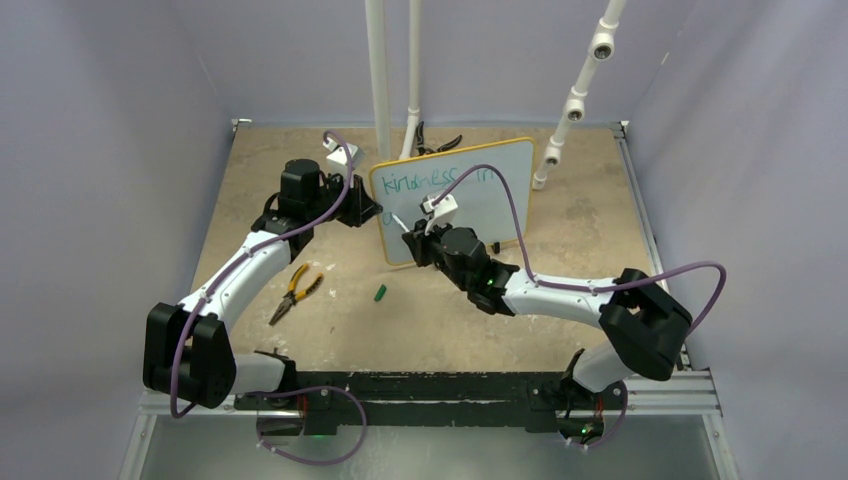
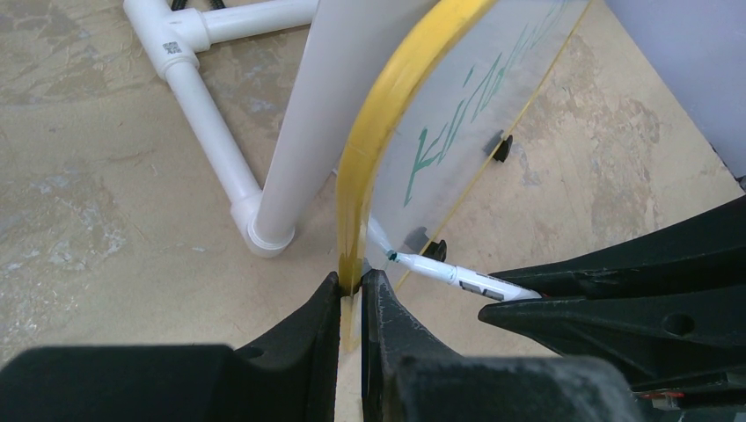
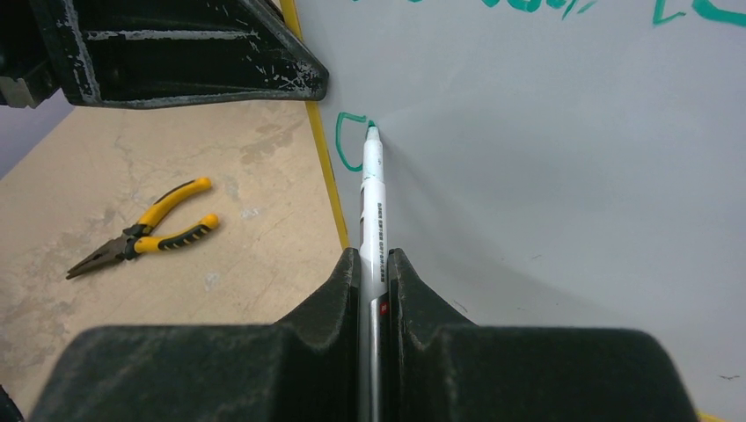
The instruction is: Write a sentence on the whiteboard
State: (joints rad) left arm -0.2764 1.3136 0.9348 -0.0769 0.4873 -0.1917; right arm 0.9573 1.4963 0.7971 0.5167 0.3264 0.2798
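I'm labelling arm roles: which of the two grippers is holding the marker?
The right gripper, shut on the marker whose tip touches the whiteboard; the left gripper instead clamps the board's yellow edge.

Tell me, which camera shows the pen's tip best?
The right wrist view: the pen tip is close, touching the whiteboard beside a green letter. The left wrist view shows it small, side-on; the top view barely shows it.

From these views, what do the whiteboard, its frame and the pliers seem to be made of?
The whiteboard looks like a smooth, slightly glossy coated sheet: it shows a soft sheen and holds the ink in clean lines. Its frame seems to be yellow plastic, smooth and rounded. The pliers appear to be dark metal at the nose, with yellow-and-black grips, rubber or plastic; I cannot tell which.
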